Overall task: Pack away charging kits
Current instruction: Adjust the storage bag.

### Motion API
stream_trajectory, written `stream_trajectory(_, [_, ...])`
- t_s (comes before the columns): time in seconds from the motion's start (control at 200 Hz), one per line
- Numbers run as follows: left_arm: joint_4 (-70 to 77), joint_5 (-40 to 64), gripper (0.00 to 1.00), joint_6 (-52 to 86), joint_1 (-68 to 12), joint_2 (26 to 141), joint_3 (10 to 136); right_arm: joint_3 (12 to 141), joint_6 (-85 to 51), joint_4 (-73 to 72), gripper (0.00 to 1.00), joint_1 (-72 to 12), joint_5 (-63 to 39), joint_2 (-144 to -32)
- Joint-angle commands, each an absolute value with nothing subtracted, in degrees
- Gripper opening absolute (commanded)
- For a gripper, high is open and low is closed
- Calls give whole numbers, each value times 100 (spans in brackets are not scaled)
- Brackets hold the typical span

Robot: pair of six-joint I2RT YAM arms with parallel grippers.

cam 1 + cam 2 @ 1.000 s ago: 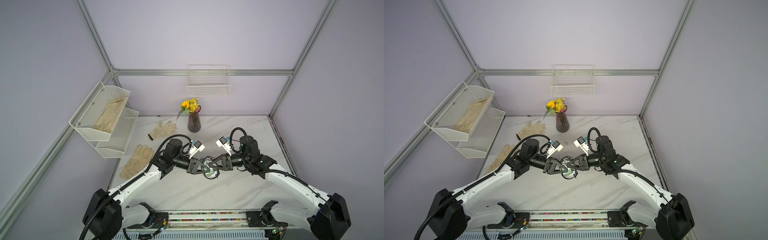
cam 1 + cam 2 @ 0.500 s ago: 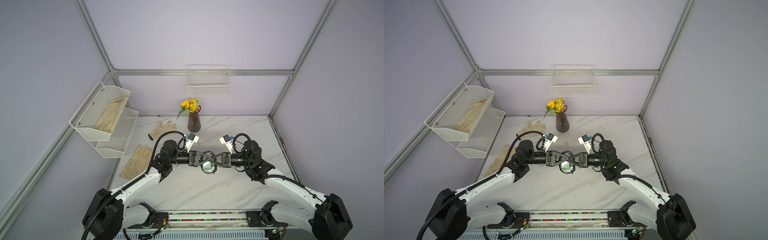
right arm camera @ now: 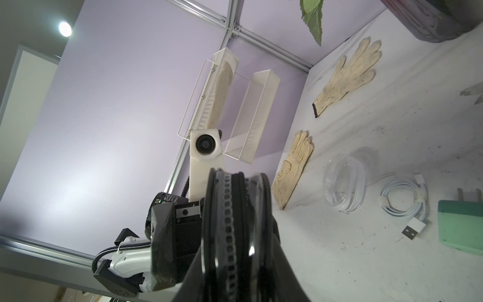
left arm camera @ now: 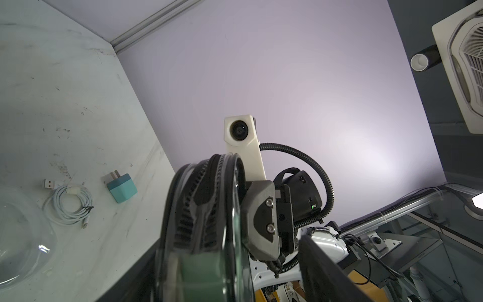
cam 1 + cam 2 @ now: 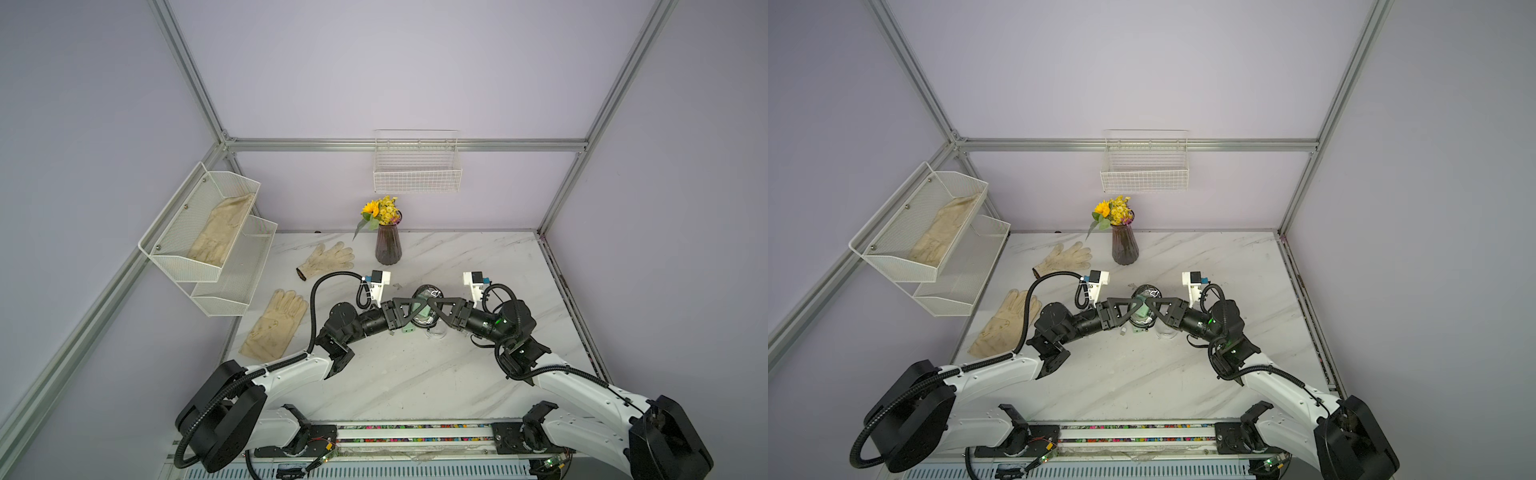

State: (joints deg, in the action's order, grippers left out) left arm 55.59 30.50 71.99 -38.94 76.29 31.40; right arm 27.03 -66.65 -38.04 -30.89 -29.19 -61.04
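Elbows (image 5: 343,320) now nearer base rail (image 5: 415,432); left pincer (image 5: 417,311) wide, right pincer (image 5: 432,309) tight on case (image 4: 206,198).

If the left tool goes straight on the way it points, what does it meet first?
The clear zip case, directly ahead of the left tool and gripped by the right tool facing it. It seems partly inside that tool's opening; depth unclear.

I see lilac walls (image 5: 415,62) framed in aluminium rails (image 5: 407,145), a white marbled worktop (image 5: 415,374), and a wire basket (image 5: 417,178) hung on the back wall.
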Motion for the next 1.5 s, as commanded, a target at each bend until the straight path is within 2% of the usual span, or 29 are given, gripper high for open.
stream_trajectory(0.0, [6499,2761,73,7503,-3982,7915,2974,2691,-7008,-4448,0,-3076,-2583,-6150])
stream_trajectory(0.265, [7313,2525,63,7699,-4096,8473,2938,2646,-7038,-4476,0,-3076,-2527,-6134])
stream_trajectory(0.475, [7383,2182,58,7609,-4074,8395,2824,2591,-6986,-4290,0,-3076,-2667,-6111])
stream_trajectory(0.545, [7295,2212,51,7585,-4069,8407,2884,2573,-6985,-4284,0,-3083,-2716,-6118])
stream_trajectory(0.705, [7237,2397,48,7613,-4062,8541,3058,2665,-6950,-4259,0,-3084,-2776,-6164])
stream_trajectory(0.82, [7262,2408,35,7615,-4063,8554,3064,2724,-6902,-4196,0,-3090,-2830,-6220])
stream_trajectory(0.91, [7214,2416,30,7607,-4051,8502,3054,2785,-6848,-4095,0,-3087,-2878,-6217])
stream_trajectory(0.96, [7182,2426,27,7610,-4034,8461,3050,2848,-6809,-4033,5,-3090,-2930,-6218])
stream_trajectory(1.115, [6923,2452,23,7705,-3887,8313,3016,3186,-6477,-3335,40,-3076,-3010,-5891])
stream_trajectory(1.255, [6339,2441,21,7842,-3662,7905,3019,3430,-6028,-2534,63,-3067,-3106,-5433])
stream_trajectory(1.39, [4711,2523,21,7456,-3572,7383,3426,3588,-5493,-1596,64,-3062,-3149,-5201])
stream_trajectory(1.495, [3982,2194,19,7520,-3430,7048,3509,4043,-4589,-200,52,-3073,-2720,-4984])
